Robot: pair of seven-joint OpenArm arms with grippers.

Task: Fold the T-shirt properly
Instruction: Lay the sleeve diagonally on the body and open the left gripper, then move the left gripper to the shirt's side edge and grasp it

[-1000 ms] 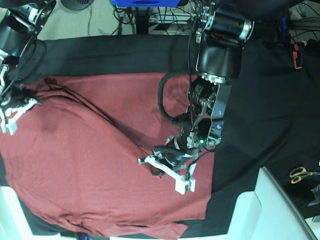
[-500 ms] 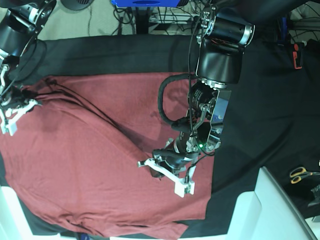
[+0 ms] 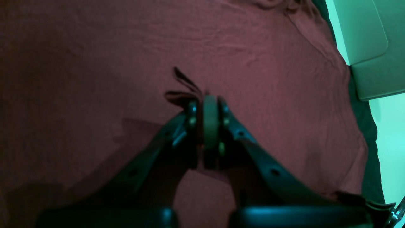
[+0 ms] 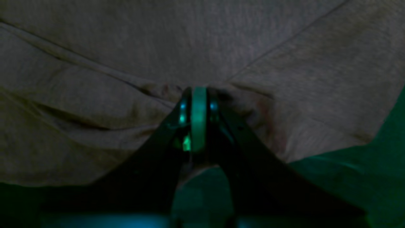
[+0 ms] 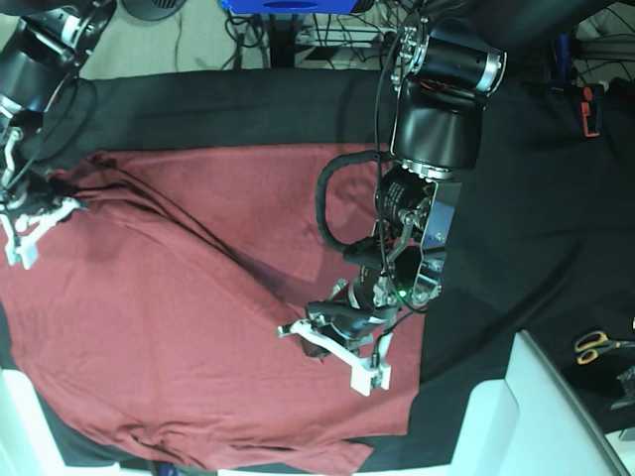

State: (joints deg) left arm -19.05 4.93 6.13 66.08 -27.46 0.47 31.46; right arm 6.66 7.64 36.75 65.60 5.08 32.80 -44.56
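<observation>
Base view shows you the T-shirt (image 5: 149, 327) spread mostly flat across the black table cloth (image 5: 536, 198), folding barely begun, with left gripper (image 5: 332, 347) and right gripper (image 5: 35, 213) both clamped on pinched fabric.

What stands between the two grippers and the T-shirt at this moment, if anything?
Nothing visible does. The left gripper is shut on a pinch of the T-shirt near its middle, and the right gripper is shut on a bunched fold at the shirt's edge. Only the cloth itself lies between the jaws.
</observation>
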